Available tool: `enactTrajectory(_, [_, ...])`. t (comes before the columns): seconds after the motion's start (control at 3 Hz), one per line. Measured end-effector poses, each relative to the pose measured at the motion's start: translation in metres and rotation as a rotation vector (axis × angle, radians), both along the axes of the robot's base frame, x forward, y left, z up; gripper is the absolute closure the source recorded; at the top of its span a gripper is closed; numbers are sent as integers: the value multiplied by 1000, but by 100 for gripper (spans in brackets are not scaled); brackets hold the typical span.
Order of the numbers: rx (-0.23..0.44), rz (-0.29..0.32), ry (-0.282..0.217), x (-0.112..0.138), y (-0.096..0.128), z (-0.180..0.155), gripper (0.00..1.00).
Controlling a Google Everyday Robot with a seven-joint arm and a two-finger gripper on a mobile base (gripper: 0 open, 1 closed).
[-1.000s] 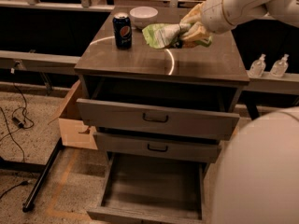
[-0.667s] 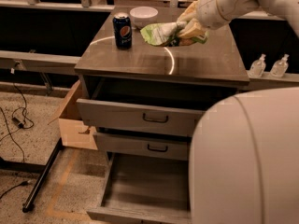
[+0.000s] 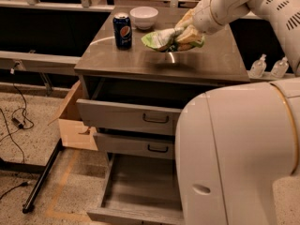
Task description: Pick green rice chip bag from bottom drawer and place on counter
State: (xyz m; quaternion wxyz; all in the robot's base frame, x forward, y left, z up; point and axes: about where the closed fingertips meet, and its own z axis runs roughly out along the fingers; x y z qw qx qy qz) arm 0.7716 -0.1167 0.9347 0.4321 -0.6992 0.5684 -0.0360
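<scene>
The green rice chip bag (image 3: pixel 159 39) is a crinkled light-green pouch just above the counter (image 3: pixel 140 60), right of its middle. My gripper (image 3: pixel 186 33) is opening at the bag's right end, with the white arm reaching in from the upper right. The bag's left end hangs free toward the soda can. The bottom drawer (image 3: pixel 140 191) is pulled open at the foot of the cabinet, its bare floor showing, partly hidden by my white body.
A blue soda can (image 3: pixel 123 30) and a white bowl (image 3: pixel 144 17) stand at the counter's back left. Two upper drawers (image 3: pixel 136 118) with dark handles are slightly open. A cardboard box (image 3: pixel 75 121) sits left of the cabinet. Two clear bottles (image 3: pixel 269 67) stand to the right.
The gripper with the bag has shifted slightly left and lower over the counter. My white body has moved further into view, covering the right part of the drawers.
</scene>
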Motion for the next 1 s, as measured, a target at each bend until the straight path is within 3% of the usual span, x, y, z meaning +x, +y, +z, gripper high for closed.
enactTrajectory(0.33, [-2, -4, 18, 3, -2, -7, 14])
enactTrajectory(0.67, [-2, -16, 44, 0, -6, -12, 0])
enactTrajectory(1.0, [-35, -76, 48, -13, -33, -3, 0])
